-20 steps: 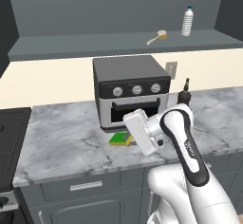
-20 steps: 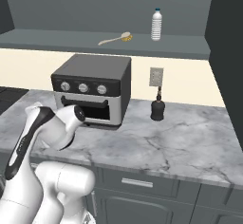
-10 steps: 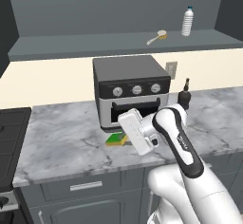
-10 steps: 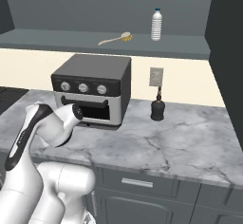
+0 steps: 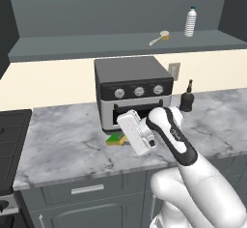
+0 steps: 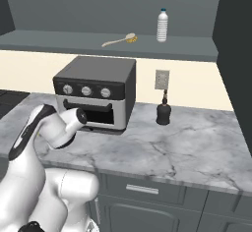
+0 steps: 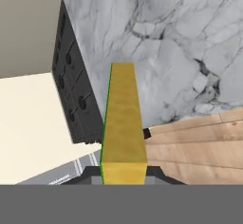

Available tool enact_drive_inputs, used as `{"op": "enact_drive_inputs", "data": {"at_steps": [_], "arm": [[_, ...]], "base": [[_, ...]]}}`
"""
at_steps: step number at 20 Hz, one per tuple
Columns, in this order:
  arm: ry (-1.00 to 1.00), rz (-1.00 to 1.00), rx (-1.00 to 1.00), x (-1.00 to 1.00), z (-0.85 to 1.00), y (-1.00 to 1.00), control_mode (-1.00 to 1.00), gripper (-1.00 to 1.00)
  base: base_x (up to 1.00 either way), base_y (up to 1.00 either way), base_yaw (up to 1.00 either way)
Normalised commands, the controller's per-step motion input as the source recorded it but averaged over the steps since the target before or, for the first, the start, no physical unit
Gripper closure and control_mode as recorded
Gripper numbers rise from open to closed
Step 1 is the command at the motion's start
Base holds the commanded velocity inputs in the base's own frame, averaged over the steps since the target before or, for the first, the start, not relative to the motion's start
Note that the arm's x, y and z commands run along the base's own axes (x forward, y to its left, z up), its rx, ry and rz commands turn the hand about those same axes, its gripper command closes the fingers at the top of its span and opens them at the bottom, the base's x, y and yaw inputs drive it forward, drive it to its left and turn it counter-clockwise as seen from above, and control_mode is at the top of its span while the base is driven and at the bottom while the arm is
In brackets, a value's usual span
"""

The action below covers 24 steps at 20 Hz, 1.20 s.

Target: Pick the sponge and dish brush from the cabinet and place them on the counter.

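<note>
Gripping the flat green-and-yellow sponge (image 7: pixel 122 123) edgewise, the pincer (image 7: pixel 122 173) is clamped on it well above the grey-white marbled stone counter (image 5: pixel 67 140), in front of the black countertop oven (image 5: pixel 132 89). That position is still too high for a set-down, and the sponge does not yet touch the slab. Up in the open dark grey wall cabinet (image 5: pixel 116 43), the grey shelf carries the cream-handled dish brush (image 5: pixel 159 37) lying flat, with a clear plastic bottle (image 5: pixel 191 21) upright just beside it.
</note>
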Motion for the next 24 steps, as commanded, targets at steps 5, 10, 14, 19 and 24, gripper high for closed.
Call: {"op": "enact_drive_inputs", "data": {"at_steps": [5,10,14,19,24], "arm": [[0.02,-0.02,-0.01,0.40,-0.19,0.00,-1.00,1.00],[0.06,0.00,0.00,0.36,-0.38,0.05,-1.00,1.00],[0.03,0.00,0.00,0.23,-0.40,0.07,-1.00,1.00],[0.00,0.01,0.02,0.14,-0.26,0.04,-1.00,1.00],[0.00,0.02,0.03,0.13,-0.24,0.03,-1.00,1.00]], "base": [[0.00,0.00,0.00],[0.00,0.00,0.00],[0.00,0.00,0.00],[0.00,0.00,0.00],[0.00,0.00,0.00]]}}
